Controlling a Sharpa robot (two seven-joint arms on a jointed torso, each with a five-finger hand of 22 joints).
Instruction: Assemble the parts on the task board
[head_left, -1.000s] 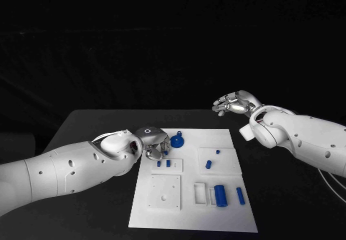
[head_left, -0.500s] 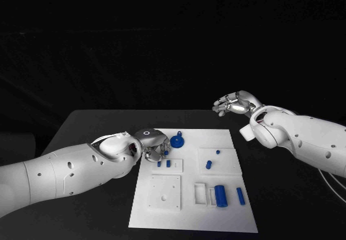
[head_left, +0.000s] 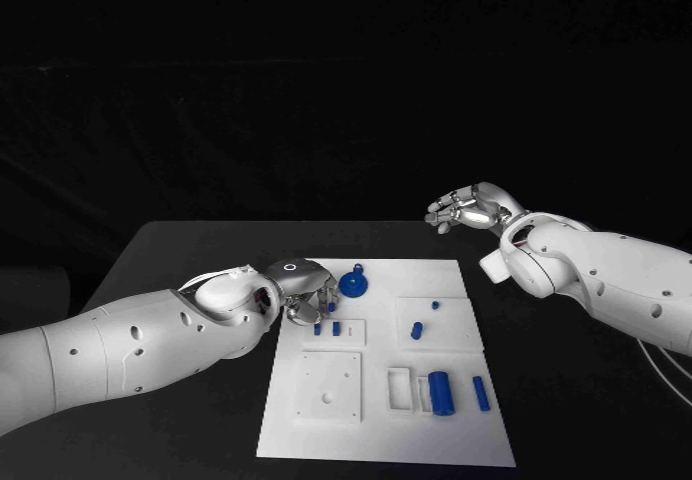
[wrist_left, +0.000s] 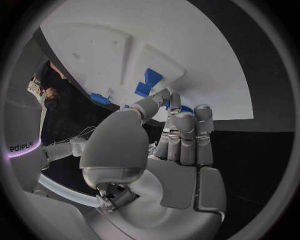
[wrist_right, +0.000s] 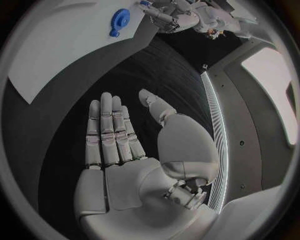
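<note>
The task board (head_left: 387, 420), a white plate, lies mid-table. We see the left hand (head_left: 300, 292) lowered at its upper left raised block, fingers curled beside two small blue pegs (head_left: 326, 327) standing there; whether it grips anything we cannot tell. We judge it is working on these. The right hand (head_left: 464, 210) hovers well off the board, fingers apart and holding nothing, seemingly kept clear. We count eight blue parts: one round knob (head_left: 353, 285), five small pegs, two longer cylinders (head_left: 441, 392).
</note>
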